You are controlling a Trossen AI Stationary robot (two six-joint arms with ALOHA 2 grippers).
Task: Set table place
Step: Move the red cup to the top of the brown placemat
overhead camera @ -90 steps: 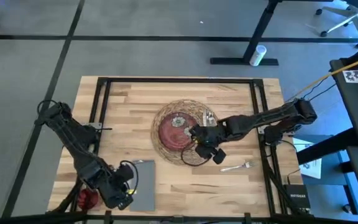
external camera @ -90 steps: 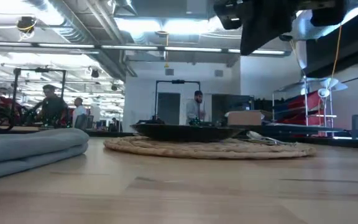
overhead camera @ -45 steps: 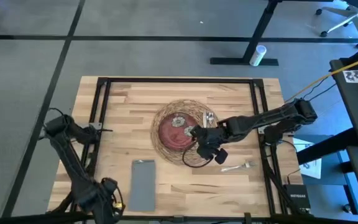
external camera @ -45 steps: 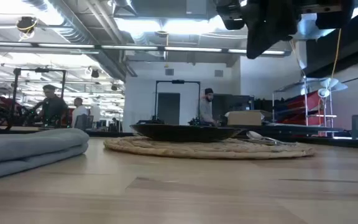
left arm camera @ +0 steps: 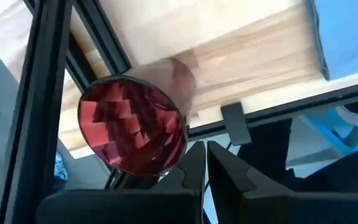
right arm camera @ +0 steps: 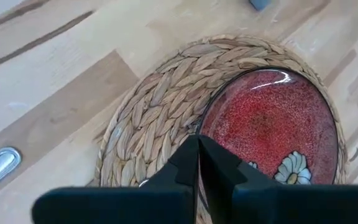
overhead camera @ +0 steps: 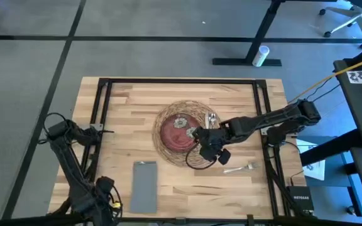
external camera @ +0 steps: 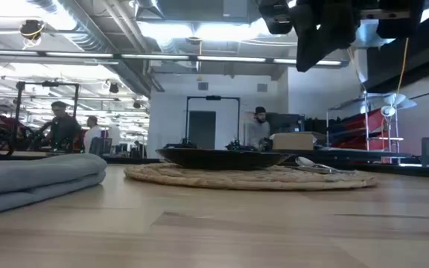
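The right gripper (overhead camera: 201,139) hangs above the near right edge of the red plate (overhead camera: 176,132), its fingers (right arm camera: 188,163) pressed together with nothing between them. Under it the plate sits left of centre on the round straw mat (overhead camera: 186,133), and a spoon (overhead camera: 211,118) lies on the mat just beside the plate's right rim. A fork (overhead camera: 242,167) lies on the bare table (overhead camera: 181,94) near the right arm, apart from the mat.

The left gripper (left arm camera: 205,163) is low at the table's near left corner, also closed and empty. The red cup (left arm camera: 133,127) stands upright just beyond the fingertips, seemingly at the table's edge, though this is hard to judge. The gray napkin (overhead camera: 144,186) lies nearby on the table.

The setting looks partly laid. The fork probably comes next for the right arm, which calls for opening, dropping onto the thin handle and carrying it to the mat. The cup needs no righting.
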